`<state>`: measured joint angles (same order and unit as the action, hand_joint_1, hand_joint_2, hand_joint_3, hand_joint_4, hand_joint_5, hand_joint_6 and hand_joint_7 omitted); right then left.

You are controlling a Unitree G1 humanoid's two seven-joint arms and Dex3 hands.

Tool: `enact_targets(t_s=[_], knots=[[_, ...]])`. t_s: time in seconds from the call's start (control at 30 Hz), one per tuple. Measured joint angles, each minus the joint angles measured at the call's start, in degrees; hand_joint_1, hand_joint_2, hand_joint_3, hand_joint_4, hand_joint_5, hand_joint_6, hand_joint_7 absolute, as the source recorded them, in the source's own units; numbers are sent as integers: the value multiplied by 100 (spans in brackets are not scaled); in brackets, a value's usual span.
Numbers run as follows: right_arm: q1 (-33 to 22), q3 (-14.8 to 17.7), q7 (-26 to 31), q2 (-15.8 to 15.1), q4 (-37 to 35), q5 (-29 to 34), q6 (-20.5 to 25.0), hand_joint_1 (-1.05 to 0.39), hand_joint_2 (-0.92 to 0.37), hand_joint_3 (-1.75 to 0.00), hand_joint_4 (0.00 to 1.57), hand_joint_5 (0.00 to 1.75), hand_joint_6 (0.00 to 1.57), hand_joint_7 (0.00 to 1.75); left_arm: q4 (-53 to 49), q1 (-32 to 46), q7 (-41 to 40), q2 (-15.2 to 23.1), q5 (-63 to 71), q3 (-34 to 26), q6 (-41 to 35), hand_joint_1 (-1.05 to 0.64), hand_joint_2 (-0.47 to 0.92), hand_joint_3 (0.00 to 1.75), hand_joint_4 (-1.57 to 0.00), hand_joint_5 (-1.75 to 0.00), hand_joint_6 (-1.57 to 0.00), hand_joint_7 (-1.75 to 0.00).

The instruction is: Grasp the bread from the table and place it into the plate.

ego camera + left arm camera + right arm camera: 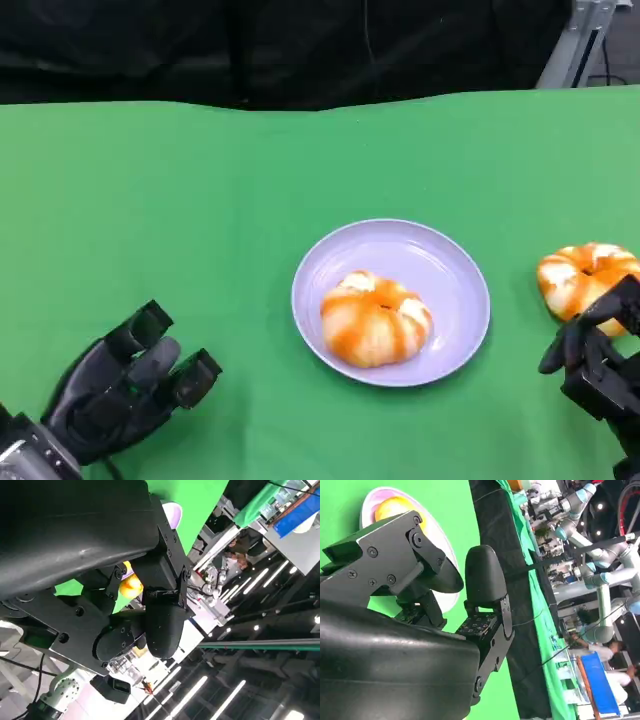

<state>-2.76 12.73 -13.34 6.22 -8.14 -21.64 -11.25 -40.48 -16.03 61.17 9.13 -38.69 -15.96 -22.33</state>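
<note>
Two breads: one [376, 319] in lavender plate [455, 262] mid-worktop [180, 200]; second bread [583, 280] right of plate, near right hand [598, 358]; both right and left hand [125, 392] empty, fingers apart

The plate [391, 300] sits near the middle of the table [200, 220], a little to the right, with one bread [376, 320] lying in it — toward its near side. A second bread [587, 280] lies on the table to the right of the plate, apart from it. The right hand [597, 360] is just in front of that second bread, at the table's right edge. The left hand [120, 395] is at the near left — well apart from the plate.
</note>
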Motion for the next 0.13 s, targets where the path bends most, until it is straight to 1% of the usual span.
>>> enact_targets(t_s=[0.13], knots=[[0, 2, 0, 0, 0, -2, 0, -7, -53, -125, 87, 175, 74, 159, -7, -10, 0, 0, 2, -2, 0, -13, 52, 100, -80, -175, -102, -118]])
